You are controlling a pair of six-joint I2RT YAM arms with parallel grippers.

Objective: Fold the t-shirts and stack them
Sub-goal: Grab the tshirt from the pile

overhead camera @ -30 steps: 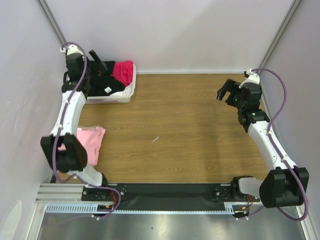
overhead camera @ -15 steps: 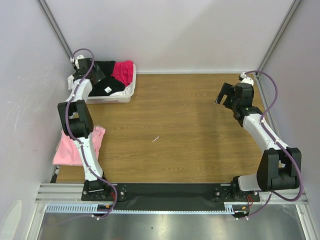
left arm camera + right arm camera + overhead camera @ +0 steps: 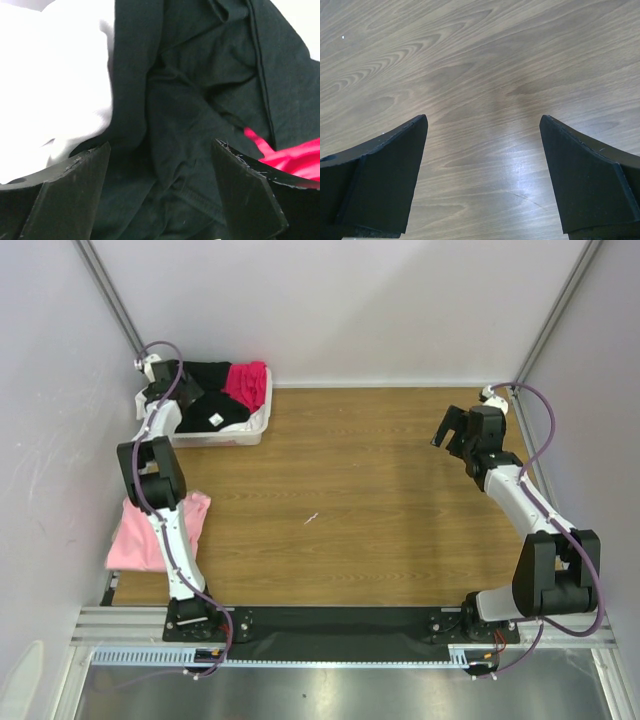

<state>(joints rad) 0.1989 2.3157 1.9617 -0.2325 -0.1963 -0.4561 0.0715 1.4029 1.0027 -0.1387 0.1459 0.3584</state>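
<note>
The black t-shirt (image 3: 212, 412) lies crumpled in a white bin (image 3: 258, 426) at the table's far left corner. My left gripper (image 3: 188, 390) is open, down in the bin. In the left wrist view the jaws (image 3: 160, 150) stand wide, close over the black t-shirt's (image 3: 200, 100) folds, with nothing held. The light pink t-shirt (image 3: 191, 514) lies folded at the table's near left edge, partly behind the left arm. My right gripper (image 3: 448, 430) is open and empty above bare wood at the far right; it also shows in the right wrist view (image 3: 482, 120).
A bright red-pink cloth (image 3: 247, 383) lies in the bin's right part and shows in the left wrist view (image 3: 295, 156). A white cloth (image 3: 50, 75) is just left of my left jaws. Grey walls close in the table on both sides.
My left arm has stretched out and lowered the gripper into the bin over the black t-shirt. The right gripper shifted only slightly. In the last half second the left gripper moved a little and began to close.
</note>
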